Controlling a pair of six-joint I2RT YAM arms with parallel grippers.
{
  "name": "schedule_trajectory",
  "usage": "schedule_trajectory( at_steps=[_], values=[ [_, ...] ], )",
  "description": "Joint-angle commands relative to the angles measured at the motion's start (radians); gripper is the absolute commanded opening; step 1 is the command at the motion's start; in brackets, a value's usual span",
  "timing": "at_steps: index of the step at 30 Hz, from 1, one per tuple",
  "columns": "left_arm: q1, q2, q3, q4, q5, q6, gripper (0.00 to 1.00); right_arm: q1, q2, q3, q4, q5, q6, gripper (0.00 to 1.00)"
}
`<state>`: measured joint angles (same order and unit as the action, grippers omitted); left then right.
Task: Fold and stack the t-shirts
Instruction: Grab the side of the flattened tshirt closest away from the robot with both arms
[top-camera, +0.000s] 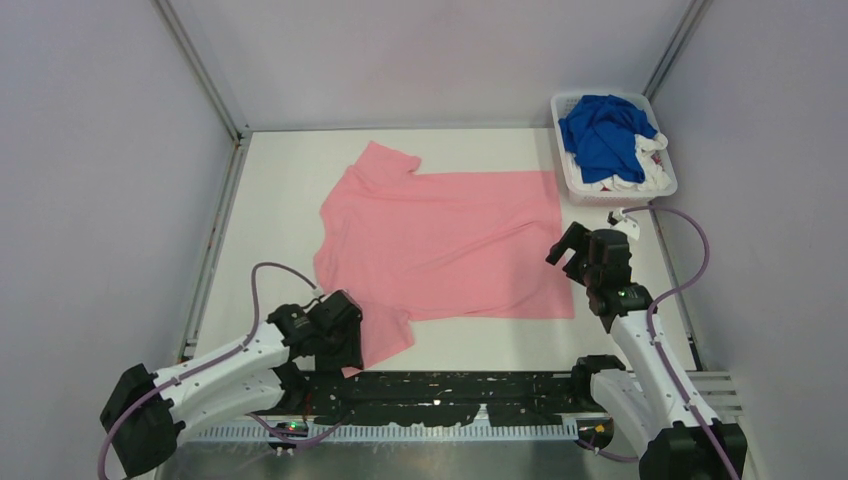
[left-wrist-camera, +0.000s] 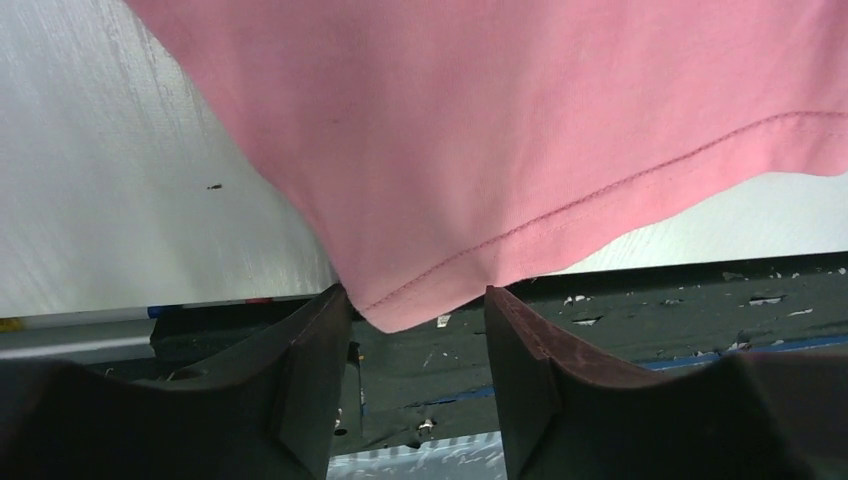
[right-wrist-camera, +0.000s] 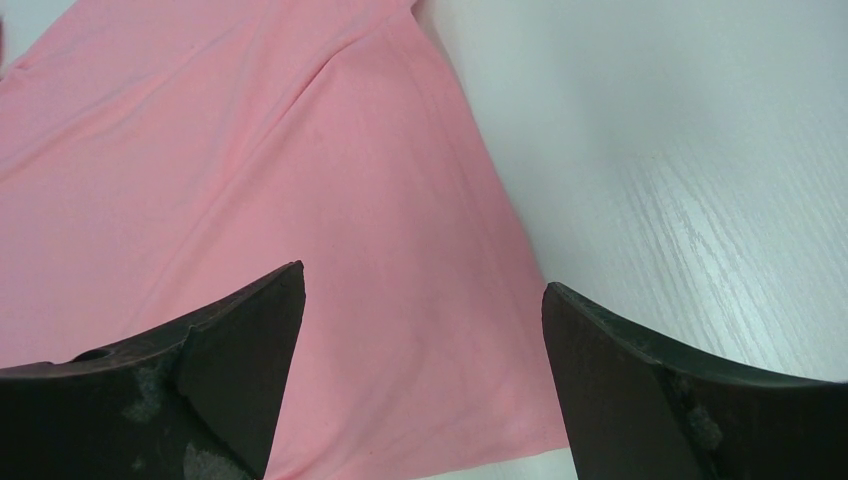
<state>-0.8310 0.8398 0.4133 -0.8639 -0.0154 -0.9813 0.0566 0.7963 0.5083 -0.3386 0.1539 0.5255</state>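
On the table (top-camera: 280, 180), the pink shirt (top-camera: 445, 240) is lying spread flat. I'm holding the left gripper (left-wrist-camera: 418, 335) part-open around its sleeve tip (left-wrist-camera: 400, 300), and the right gripper (right-wrist-camera: 425, 300) wide above the hem corner (right-wrist-camera: 500, 430). I'm aiming to bite past the stitching (left-wrist-camera: 600, 195) before lifting.

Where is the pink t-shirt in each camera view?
Top external: pink t-shirt spread flat mid-table.
Left wrist: the pink t-shirt fills the upper frame; a hemmed corner dips between the left gripper's open fingers.
Right wrist: it covers the left half, its edge running down between the right gripper's open fingers.
Shared landmark: the white table beside the cloth.
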Motion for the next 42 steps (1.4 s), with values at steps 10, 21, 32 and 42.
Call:
schedule_trajectory(
  at_steps=[10,21,32,42],
  values=[
    [-0.063,0.206,0.081,0.035,-0.067,-0.049,0.00,-0.003,-0.037,-0.016,-0.034,0.048,0.031,0.96],
    [-0.063,0.032,0.098,-0.007,-0.041,-0.017,0.00,-0.003,-0.279,-0.143,-0.336,-0.001,0.198,0.97],
    [-0.063,-0.038,0.091,0.038,-0.018,0.028,0.00,-0.004,-0.172,-0.228,-0.259,-0.052,0.254,0.67],
    [-0.063,-0.081,0.089,0.021,-0.027,0.038,0.00,-0.003,-0.100,-0.248,-0.160,-0.018,0.268,0.55]
  ],
)
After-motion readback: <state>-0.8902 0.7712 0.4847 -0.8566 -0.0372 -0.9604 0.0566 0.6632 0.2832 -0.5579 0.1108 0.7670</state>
